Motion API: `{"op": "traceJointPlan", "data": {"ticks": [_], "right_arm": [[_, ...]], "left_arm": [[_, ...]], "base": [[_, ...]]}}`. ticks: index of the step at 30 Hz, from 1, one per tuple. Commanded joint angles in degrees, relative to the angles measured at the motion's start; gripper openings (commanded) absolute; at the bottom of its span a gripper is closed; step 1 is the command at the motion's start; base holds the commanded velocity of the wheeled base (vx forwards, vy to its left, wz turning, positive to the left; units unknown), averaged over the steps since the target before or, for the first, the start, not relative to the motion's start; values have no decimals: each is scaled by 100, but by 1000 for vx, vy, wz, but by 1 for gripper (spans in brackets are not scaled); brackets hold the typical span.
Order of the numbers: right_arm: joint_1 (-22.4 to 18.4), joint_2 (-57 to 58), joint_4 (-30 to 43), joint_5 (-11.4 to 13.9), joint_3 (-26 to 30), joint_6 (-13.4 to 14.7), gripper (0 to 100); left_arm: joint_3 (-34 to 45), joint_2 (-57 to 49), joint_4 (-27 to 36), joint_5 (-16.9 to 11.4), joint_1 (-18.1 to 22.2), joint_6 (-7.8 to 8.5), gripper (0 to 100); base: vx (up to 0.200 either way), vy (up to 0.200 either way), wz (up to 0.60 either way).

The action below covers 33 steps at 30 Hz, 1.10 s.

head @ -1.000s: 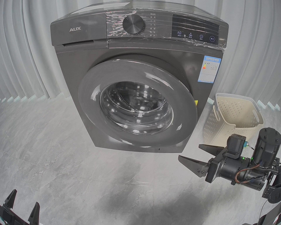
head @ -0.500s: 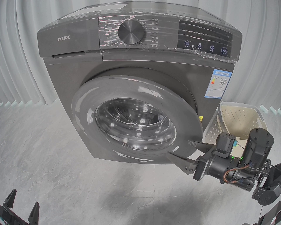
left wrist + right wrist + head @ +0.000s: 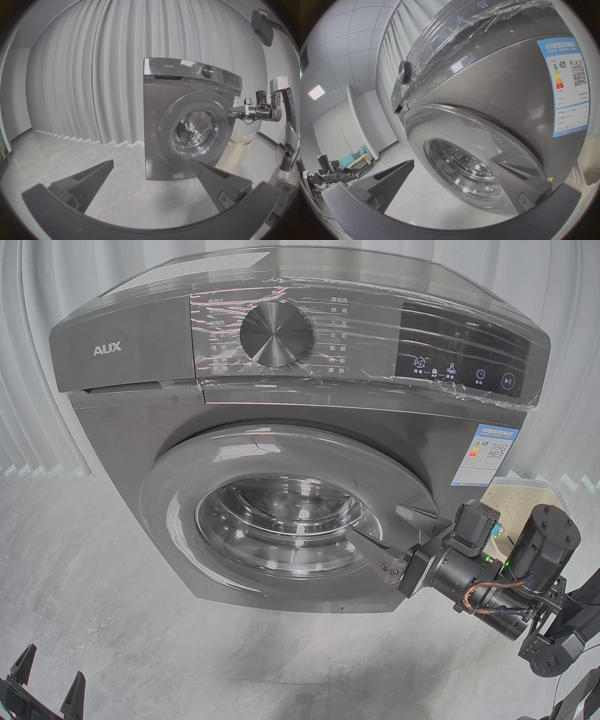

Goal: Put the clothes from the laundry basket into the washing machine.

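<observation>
The right gripper (image 3: 373, 519), its 2 fingers spread, sits at the rim of the round door (image 3: 187, 509) of the washing machine (image 3: 125, 421); whether the tips touch the rim cannot be told. Ahead of the tips the door lies shut over the drum mouth and blocks the way in. Behind this gripper's wrist the laundry basket (image 3: 522, 495) stands just beside the machine's side, narrowing the room there. Beneath the gripper the floor (image 3: 206, 646) lies open. The left gripper (image 3: 53, 665), its 2 fingers apart, hangs low and well apart from the machine, with bare floor ahead of it up to the door. To its side the way is open to the curtain (image 3: 78, 78).
</observation>
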State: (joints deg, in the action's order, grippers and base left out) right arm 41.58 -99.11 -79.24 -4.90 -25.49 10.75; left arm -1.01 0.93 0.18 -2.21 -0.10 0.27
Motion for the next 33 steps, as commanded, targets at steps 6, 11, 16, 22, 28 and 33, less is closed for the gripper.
{"op": "traceJointPlan", "data": {"ticks": [6, 11, 16, 22, 28, 33], "right_arm": [[-89, 94, -83, -90, 27, -38, 100], [-89, 234, -83, -187, 35, -47, 100], [61, 498, -74, -143, 431, -47, 100], [913, 1289, -83, 191, 1916, -47, 100], [614, 2027, -48, 218, 2549, -73, 100], [-89, 2836, 778, 253, 2549, -275, 100]], "left_arm": [[92, -84, -1, 1, 1, 0, 100], [92, -84, -1, 1, 1, 0, 100], [92, -84, -1, 1, 1, -9, 100], [92, -84, -1, 1, 1, -9, 100], [92, -84, -1, 1, 1, -18, 100], [92, -84, -1, 1, 1, -18, 100]], "base": [[0, 0, 0], [0, 0, 0], [0, 0, 0], [0, 0, 0], [0, 0, 0], [0, 0, 0]]}}
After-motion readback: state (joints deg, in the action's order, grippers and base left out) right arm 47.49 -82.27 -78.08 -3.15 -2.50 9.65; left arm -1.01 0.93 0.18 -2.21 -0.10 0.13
